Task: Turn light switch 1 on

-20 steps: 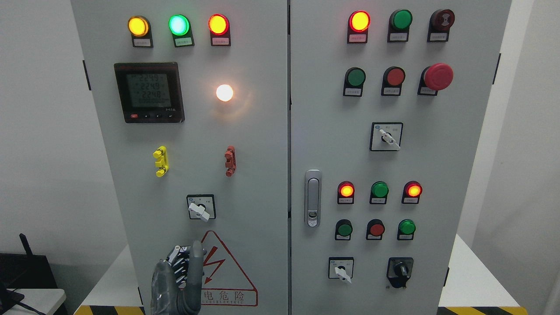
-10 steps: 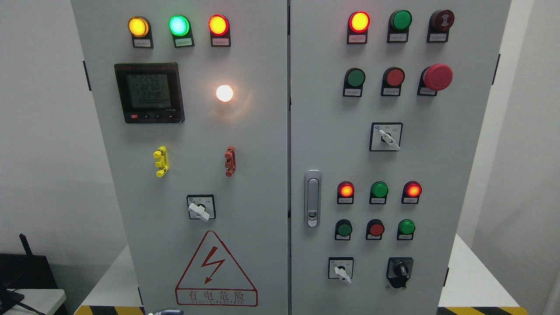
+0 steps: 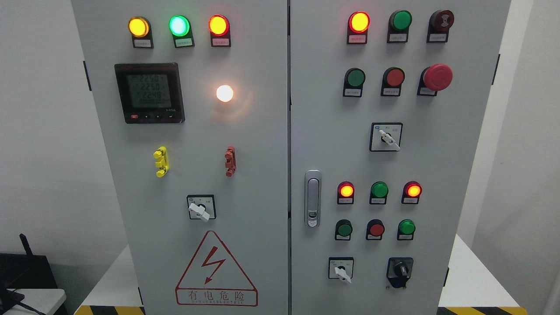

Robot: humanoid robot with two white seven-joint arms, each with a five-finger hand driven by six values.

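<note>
A grey two-door electrical cabinet (image 3: pixel 262 144) fills the head view. On its left door a rotary switch with a white handle (image 3: pixel 201 208) sits below the middle, the handle pointing down and to the right. Above it a round white lamp (image 3: pixel 225 93) glows brightly. Neither of my hands shows anywhere in this view.
The left door also carries three lit pilot lamps (image 3: pixel 178 26), a digital meter (image 3: pixel 149 92), a yellow clip (image 3: pixel 161 161), a red clip (image 3: pixel 230 161) and a warning triangle (image 3: pixel 216 269). The right door has a handle (image 3: pixel 312 198), push buttons, a red mushroom button (image 3: pixel 438 77) and more rotary switches (image 3: pixel 386 137).
My left hand, raised in front of the warning triangle one second ago, has dropped down out of the picture. The switch handle and the lamps look the same.
</note>
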